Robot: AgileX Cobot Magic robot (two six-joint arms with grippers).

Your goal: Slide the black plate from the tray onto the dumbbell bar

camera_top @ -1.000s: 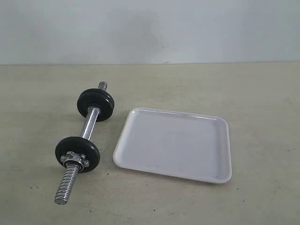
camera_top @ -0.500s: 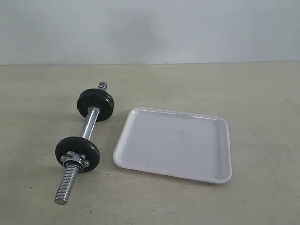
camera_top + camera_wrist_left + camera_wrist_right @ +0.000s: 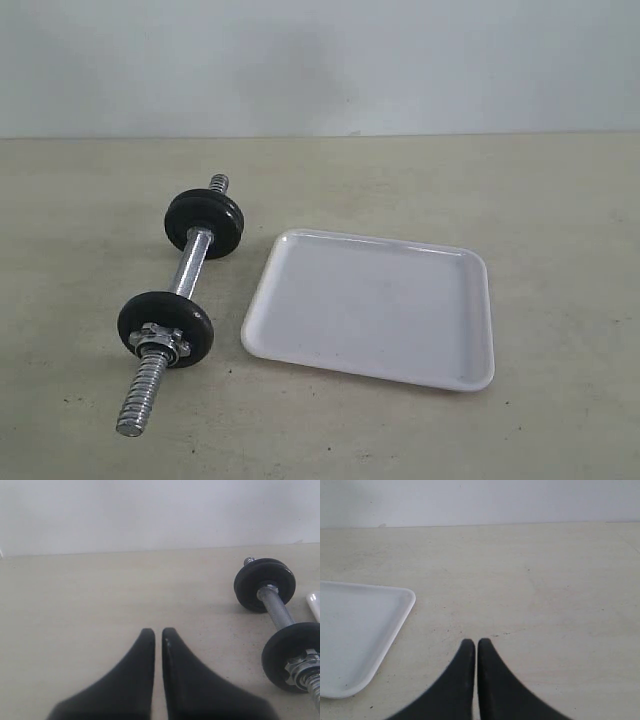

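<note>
The dumbbell bar [image 3: 187,268] lies on the table left of the white tray [image 3: 370,305], which holds nothing. Black plates sit on the bar: one stack near the far end [image 3: 204,224] and one nearer [image 3: 165,328], with a silver star nut [image 3: 160,341] against it. The bare threaded end [image 3: 142,395] points toward the front. My left gripper [image 3: 158,631] is shut on nothing, off to the side of the bar [image 3: 276,607] and apart from it. My right gripper [image 3: 476,642] is shut and empty, over bare table beside the tray [image 3: 355,635]. Neither gripper shows in the exterior view.
A plain pale wall [image 3: 320,60] rises behind the beige table [image 3: 520,180]. In the left wrist view a corner of the tray [image 3: 314,605] shows just beyond the bar's plates [image 3: 291,655].
</note>
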